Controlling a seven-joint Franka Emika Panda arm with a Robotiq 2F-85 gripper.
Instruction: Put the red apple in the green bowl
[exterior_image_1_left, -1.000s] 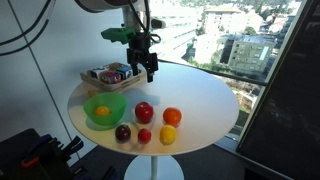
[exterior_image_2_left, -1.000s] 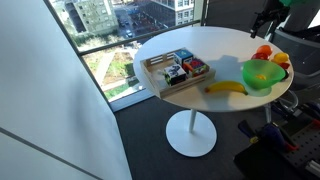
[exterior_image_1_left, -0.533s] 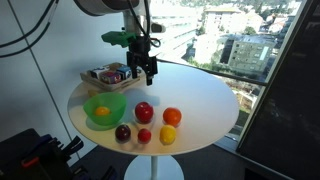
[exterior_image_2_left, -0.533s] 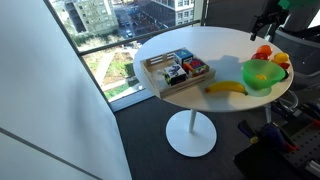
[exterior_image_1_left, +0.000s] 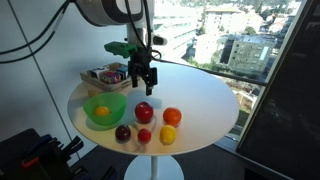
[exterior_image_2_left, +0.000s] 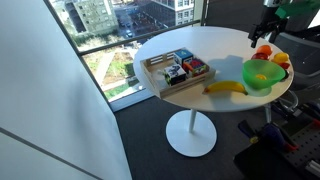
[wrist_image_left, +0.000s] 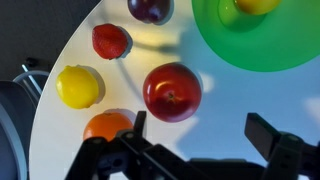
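Nothing of the task is done yet. The red apple (wrist_image_left: 172, 91) sits on the round white table (exterior_image_1_left: 200, 95), centre of the wrist view, just beside the green bowl (wrist_image_left: 270, 45) at upper right and outside it. The gripper (wrist_image_left: 197, 122) hangs above with its jaws spread wide and empty, the apple just beyond the gap between them. The descent, the grasp, the lift, the short carry and the release are all left.

Room is tight on one side. An orange (wrist_image_left: 108, 126), a lemon (wrist_image_left: 80, 86) and a small red strawberry (wrist_image_left: 111, 41) crowd the apple's left, with the table's curved edge close behind them. To the lower right the tabletop is bare. The bowl holds one yellow fruit (wrist_image_left: 255, 5), and most of its floor looks free.
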